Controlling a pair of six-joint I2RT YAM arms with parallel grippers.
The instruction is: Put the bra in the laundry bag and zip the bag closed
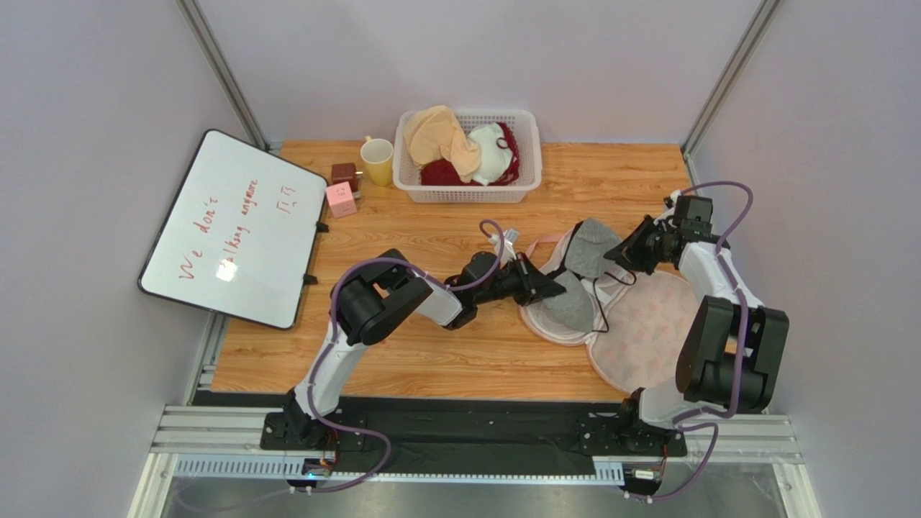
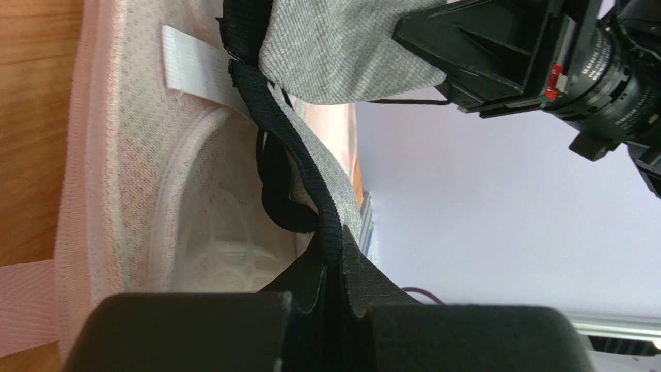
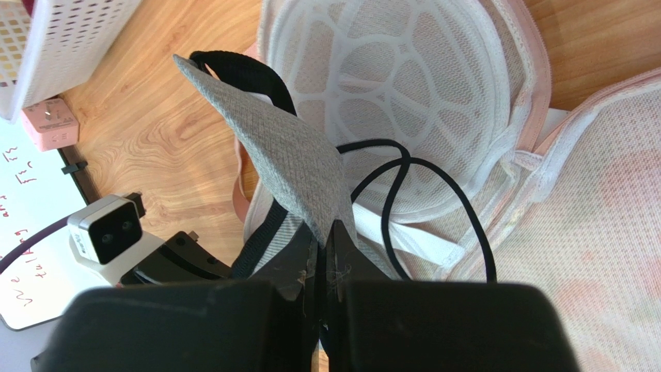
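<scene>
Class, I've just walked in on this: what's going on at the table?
The left gripper is shut on the black band of the bra. The right gripper is shut on a grey cup. The bra is held between them over the mesh lining of the open laundry bag. The bag is not yet zipped.

The table (image 1: 432, 356) carries a basket (image 1: 465, 193) at the back, in the middle, with clothes (image 1: 449, 140) in it. A cup (image 1: 377, 162) stands just left of the basket. Two cubes (image 1: 341, 200) stand left of the cup, a little nearer. A whiteboard (image 1: 232, 227) lies at the left edge, partly beyond it. The bag (image 1: 649, 335) lies open on the right half. The bra (image 1: 591, 248) is over the bag's left part, between the left gripper (image 1: 557, 286) and the right gripper (image 1: 618, 257).
</scene>
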